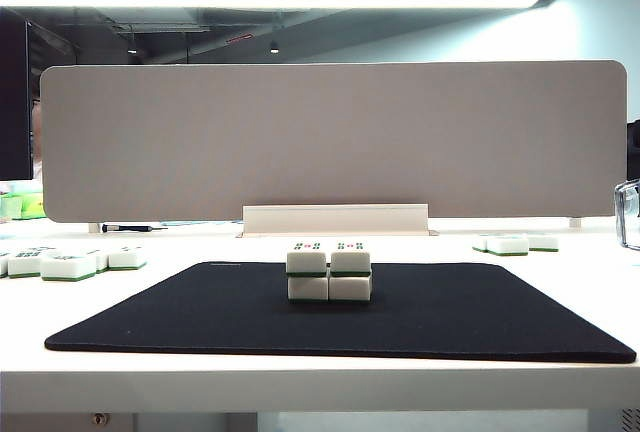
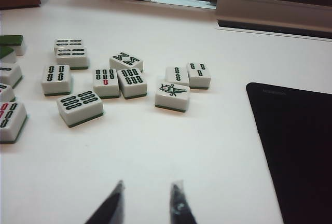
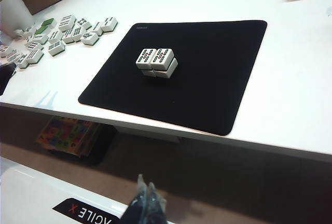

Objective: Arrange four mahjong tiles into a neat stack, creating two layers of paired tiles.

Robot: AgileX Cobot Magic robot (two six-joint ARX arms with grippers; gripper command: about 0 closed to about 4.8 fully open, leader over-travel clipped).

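1. The stack of four small white rectangular mahjong tiles with green backs sits near the middle of the flat black rectangular mat. In my judgement that central, bare spot was chosen so the block stands apart from every loose tile and is easy to check.

2. It is two tiles wide and two high. The upper pair lies face up, squarely over the lower pair, with a thin green band showing between the layers. From the front the edges line up closely and nothing tilts, so the task looks finished.

3. The left gripper hangs over bare white tabletop, just beside the mat's edge and short of the scattered white-and-green spare tiles. Its two dark fingertips appear slightly apart, so I take it as partly open; it holds nothing.

4. The right gripper is drawn well back, off the front edge of the table, looking down on the mat and stack from a distance. Its fingertips are pressed together and empty.

5. Both arms are clear of the stack, which I judge sensible: any brush now could knock the top pair out of line.

6. More loose tiles lie at the table's far right, well apart from the mat.
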